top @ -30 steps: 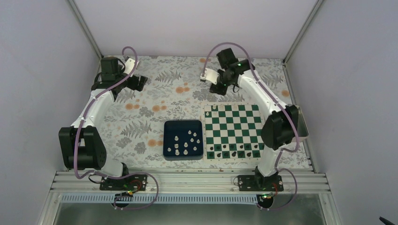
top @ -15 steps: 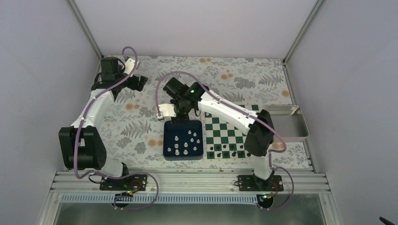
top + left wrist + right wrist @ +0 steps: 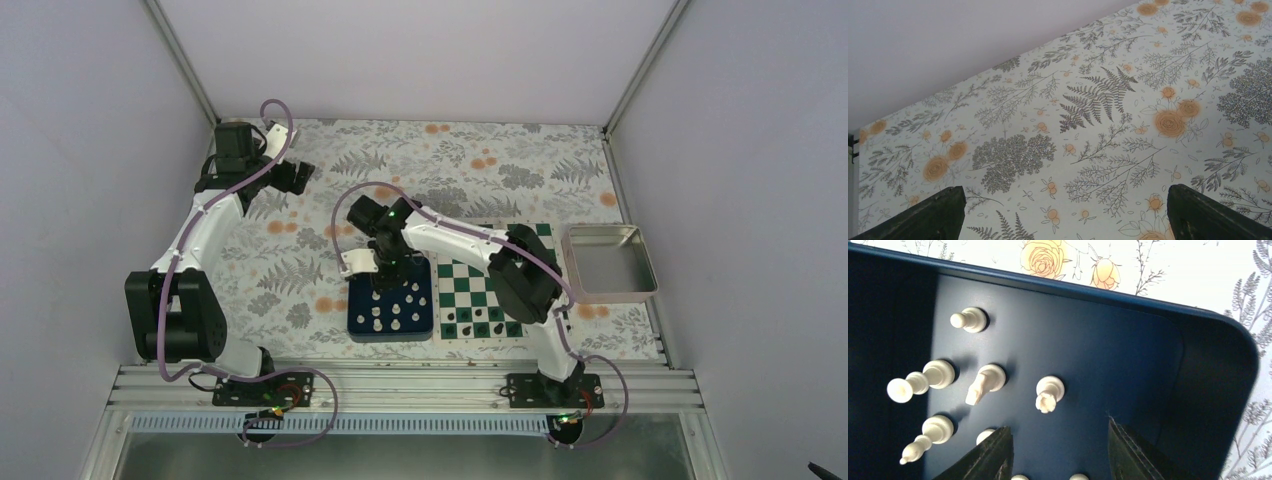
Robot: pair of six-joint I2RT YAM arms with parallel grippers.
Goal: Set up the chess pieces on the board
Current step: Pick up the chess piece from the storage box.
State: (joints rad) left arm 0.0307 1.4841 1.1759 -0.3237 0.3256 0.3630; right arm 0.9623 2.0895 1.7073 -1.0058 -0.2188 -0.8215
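Observation:
Several small white chess pieces (image 3: 395, 310) stand in a dark blue tray (image 3: 357, 322), left of the green and white board (image 3: 468, 290). My right gripper (image 3: 388, 270) hangs open over the tray's far part. In the right wrist view its fingers (image 3: 988, 455) frame the bare tray floor, with a white rook (image 3: 1049, 392), a knight (image 3: 984, 382) and pawns (image 3: 923, 380) just ahead of them. Nothing is between the jaws. Black pieces (image 3: 480, 328) line the board's near rows. My left gripper (image 3: 292, 177) is open and empty at the far left, over the flowered cloth (image 3: 1098, 125).
A shiny metal tray (image 3: 608, 262) stands right of the board. My right arm stretches over the board's far half and hides it. The blue tray's raised rim (image 3: 1168, 307) runs close to the right fingers. Grey walls enclose the table.
My right arm has swung from the far side of the board leftward and down to the blue tray. The metal tray has come into full view. My left arm has not moved.

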